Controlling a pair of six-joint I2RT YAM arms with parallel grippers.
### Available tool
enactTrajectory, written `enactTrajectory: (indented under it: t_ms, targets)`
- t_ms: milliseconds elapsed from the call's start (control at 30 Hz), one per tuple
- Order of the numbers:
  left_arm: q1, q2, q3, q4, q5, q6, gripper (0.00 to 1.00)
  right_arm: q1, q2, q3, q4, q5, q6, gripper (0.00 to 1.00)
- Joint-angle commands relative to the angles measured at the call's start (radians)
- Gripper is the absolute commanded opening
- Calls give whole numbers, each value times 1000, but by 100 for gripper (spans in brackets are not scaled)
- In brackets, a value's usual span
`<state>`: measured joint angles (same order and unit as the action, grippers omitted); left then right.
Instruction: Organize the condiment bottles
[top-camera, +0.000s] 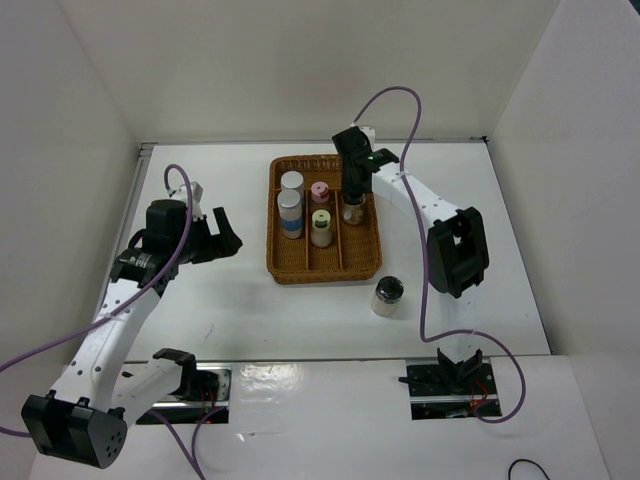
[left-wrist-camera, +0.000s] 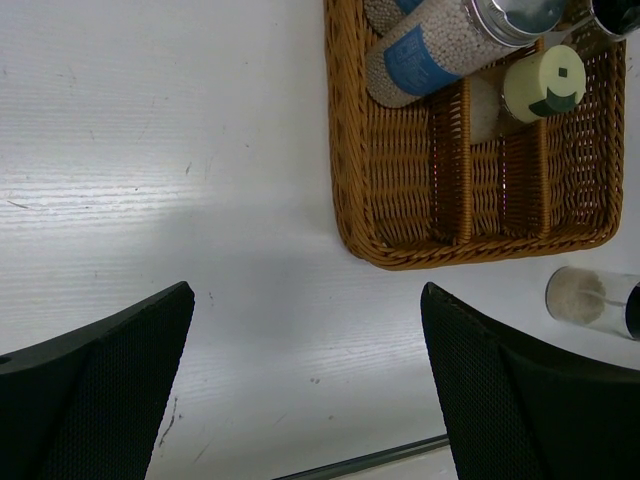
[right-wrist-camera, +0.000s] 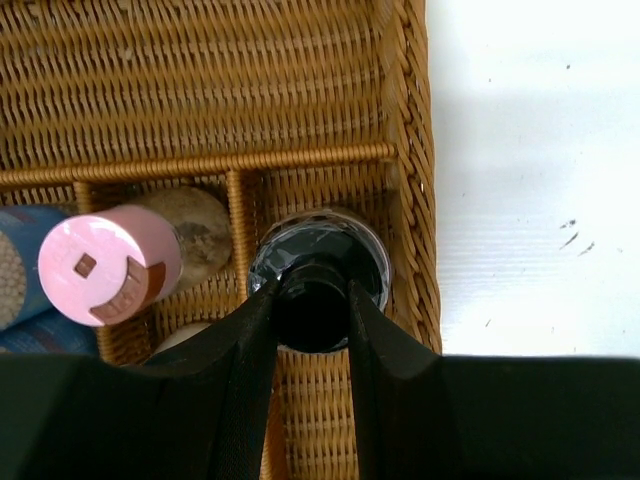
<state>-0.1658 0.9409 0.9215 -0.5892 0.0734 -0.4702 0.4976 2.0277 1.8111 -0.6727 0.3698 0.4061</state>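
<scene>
– Right tool (right-wrist-camera: 313, 300) is pinching the black top of a clear shaker (right-wrist-camera: 330, 250). Its fingers (right-wrist-camera: 240, 350) are pressing that top from both sides, with only the narrow knob between them.
– Where is that shaker sitting?
– It is standing upright in the right-hand lane of the wicker tray (right-wrist-camera: 410, 200), just beside the outer wall. Whether its base is touching the tray floor, I cannot tell.
– What is sitting around it?
– The pink-capped shaker (right-wrist-camera: 105, 268) is standing in the next lane, just across a divider. Seen from above, the yellow-green-capped shaker (top-camera: 321, 226) is sharing that middle lane, nearer the arms. One white shaker (top-camera: 291, 183) and a second white shaker (top-camera: 290, 212), both blue-banded, are lining up in the left lane.
– Is anything lying outside the tray?
– The second black-topped shaker (top-camera: 387, 295) is standing on the bench (top-camera: 300, 320), near the tray's near right corner but apart from it.
– And the other arm?
– Left tool (top-camera: 225, 232) is hovering over the bench well left of the tray, its jaws spreading wide and holding nothing.
</scene>
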Motion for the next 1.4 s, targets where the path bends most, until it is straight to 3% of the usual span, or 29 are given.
enactTrajectory:
  t_ms: [0, 200, 367, 700, 767, 900, 1100, 1233, 1367]
  targets:
    - [5, -1, -6, 38, 19, 19, 100, 4, 29, 42, 39, 38, -3, 29]
    - [5, -1, -6, 38, 19, 19, 100, 4, -26, -31, 19, 49, 36, 80]
    - [5, -10, -6, 38, 19, 28, 100, 4, -164, -97, 16, 14, 54, 95]
    - [5, -19, -6, 48, 28, 28, 100, 24, -772, -530, 38, -146, 92, 95]
    - [5, -19, -6, 48, 28, 28, 100, 35, -822, -585, 0, -157, 152, 87]
    - [5, -19, -6, 48, 28, 28, 100, 58, -917, -751, -105, -146, 255, 87]
    - [5, -19, -6, 48, 28, 28, 100, 102, -939, -770, -177, -117, 301, 75]
    - [5, -19, -6, 48, 28, 28, 100, 113, -821, -698, -305, -42, 324, 73]
    - [5, -19, -6, 48, 19, 28, 100, 176, -765, -638, -399, 18, 382, 65]
